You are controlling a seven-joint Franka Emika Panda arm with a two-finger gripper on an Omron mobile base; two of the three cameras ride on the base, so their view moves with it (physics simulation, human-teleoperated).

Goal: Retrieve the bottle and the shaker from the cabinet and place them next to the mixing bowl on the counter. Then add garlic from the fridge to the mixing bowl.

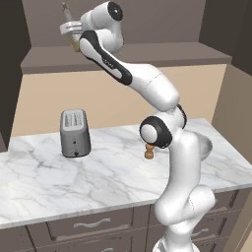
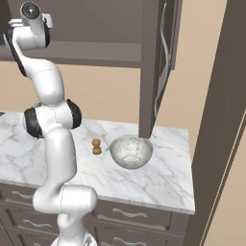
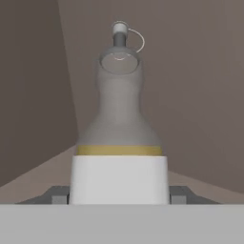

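Up on cabinet shelf, bottle standing upright, claw straddling its lower body. Claw fingers sitting close at both flanks, partly open; grip cannot tell yet. Squeezing evenly at wide body, lifting straight, keeping bottle vertical. Shaker already standing on desk just beside mixing bowl.
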